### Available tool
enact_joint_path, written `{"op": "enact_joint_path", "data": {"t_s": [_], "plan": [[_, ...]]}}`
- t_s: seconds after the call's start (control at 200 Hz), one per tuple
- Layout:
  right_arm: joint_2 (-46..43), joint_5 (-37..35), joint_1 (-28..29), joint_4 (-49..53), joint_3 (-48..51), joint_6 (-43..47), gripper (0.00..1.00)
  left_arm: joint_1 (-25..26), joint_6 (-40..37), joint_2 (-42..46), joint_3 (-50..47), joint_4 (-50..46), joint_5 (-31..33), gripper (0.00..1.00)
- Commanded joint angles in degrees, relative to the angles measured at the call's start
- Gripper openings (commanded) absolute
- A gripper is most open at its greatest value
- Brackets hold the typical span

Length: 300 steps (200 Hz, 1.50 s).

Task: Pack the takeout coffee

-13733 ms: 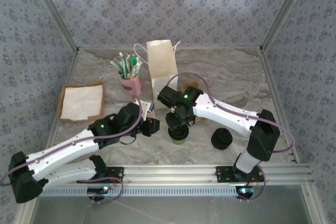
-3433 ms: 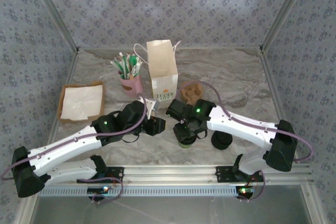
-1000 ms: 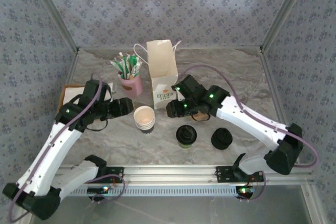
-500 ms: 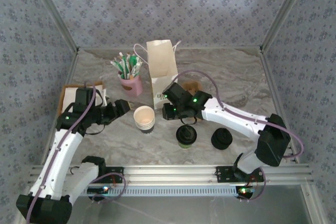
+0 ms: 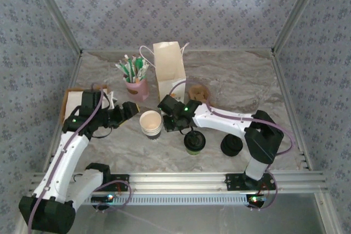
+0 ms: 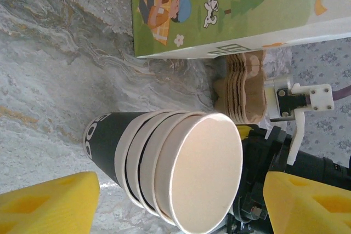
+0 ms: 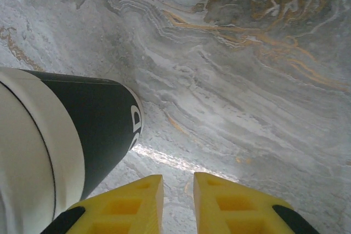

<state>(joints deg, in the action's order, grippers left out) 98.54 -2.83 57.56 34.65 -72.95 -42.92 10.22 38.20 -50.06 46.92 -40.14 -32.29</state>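
Observation:
The takeout coffee [image 5: 194,142], a small green cup with a black lid, stands on the marble in front of the white bag [image 5: 169,72]. No gripper touches it. My left gripper [image 5: 131,110] is open just left of the stack of lidless cups [image 5: 151,124]; in the left wrist view the stack [image 6: 181,173] lies between the wide-apart yellow fingers [image 6: 49,201]. My right gripper [image 5: 169,123] hovers close to the stack's right side. Its fingertips [image 7: 178,204] are almost together with nothing between them, and the stack [image 7: 66,135] is at their left.
A pile of black lids [image 5: 231,145] sits right of the coffee. Brown cup carriers [image 5: 198,92] lie beside the bag, and a pink cup of sticks [image 5: 136,83] stands to its left. The napkin tray [image 5: 68,105] is partly under my left arm.
My right gripper has swung left from beside the bag to the cup stack, and its jaws have narrowed. The left gripper has opened much wider and shifted left.

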Motion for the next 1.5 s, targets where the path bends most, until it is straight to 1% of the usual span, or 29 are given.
{"op": "enact_joint_path", "data": {"t_s": [0.0,0.285,0.415,0.505,0.735,0.799,0.924,1.009,1.109,1.124,1.149,1.184,1.269,1.339,1.369,1.429,1.459,1.494], "plan": [[1.87,-0.56,0.93,-1.92,-2.38,-1.77,0.24,-0.29,-0.26,-0.3,-0.8,0.95,-1.63,0.79],[4.87,2.99,1.46,-5.13,-3.35,-2.17,0.24,-0.28,-0.45,0.71,-2.26,0.85,-1.09,0.79],[6.03,4.62,1.57,-7.03,-3.67,-2.48,0.24,-0.26,-0.83,1.87,-1.35,-1.17,0.01,0.79],[7.11,5.36,1.89,-7.72,-4.51,-2.52,0.24,-0.35,-1.69,3.29,0.86,-4.36,2.15,0.79],[10.89,8.02,3.04,-10.24,-7.16,-3.9,0.26,-0.37,-4.2,6.72,8.54,-16.01,12.89,0.79],[12.04,9.16,3.47,-11.78,-7.57,-4.75,0.27,-0.36,-4.44,7.48,10.25,-17.86,14.18,0.79],[14.49,10.21,3.89,-12.6,-9.08,-5.92,0.27,-0.39,-4.97,7.91,12.3,-19.52,14.64,0.8],[15.1,9.66,3.95,-12.49,-9.02,-6.54,0.27,-0.45,-5.18,7.24,10.51,-19.39,15.33,0.82],[15.52,10.18,3.73,-13.79,-7.64,-7.23,0.27,-1.77,-4.33,2.51,2.73,-17.47,15.98,0.82],[15.66,10.34,3.68,-13.99,-7.5,-7.34,0.27,-2.3,-4.12,1.53,1.25,-16.38,14.49,0.81],[15.92,10.66,3.7,-14.11,-7.47,-7.38,0.27,-2.77,-3.82,-0.02,-0.34,-14.16,12.51,0.76],[16.3,11.23,3.65,-14.48,-7.64,-7.32,0.27,-2.83,-3.67,-1.92,0.31,-14.2,11.81,0.75],[16.9,11.42,4.04,-14.31,-8.3,-6.97,0.27,-3.4,-2.14,-1.77,0.22,-12.16,14.36,0.75],[17.03,11.87,4.14,-13.95,-8.79,-6.53,0.29,-5.32,-2.23,-1.51,-0.17,-13.12,14.45,0.79],[16.97,12.12,4.13,-14.09,-8.93,-6.27,0.31,-6.24,-1.46,-1.11,-0.62,-13.94,15.61,0.8],[16.46,12.93,4.26,-15.69,-8.48,-5.85,0.34,-6.82,1.31,0.07,0.13,-16.49,20.57,0.83],[16.18,13.55,4.37,-16.89,-8.2,-5.67,0.38,-7.55,4.35,1.09,0.72,-18.86,25.91,0.86],[15.97,14.17,4.47,-17.38,-8.38,-5.58,0.39,-8.84,7.91,2.37,1.25,-22.46,32.47,0.91]]}}
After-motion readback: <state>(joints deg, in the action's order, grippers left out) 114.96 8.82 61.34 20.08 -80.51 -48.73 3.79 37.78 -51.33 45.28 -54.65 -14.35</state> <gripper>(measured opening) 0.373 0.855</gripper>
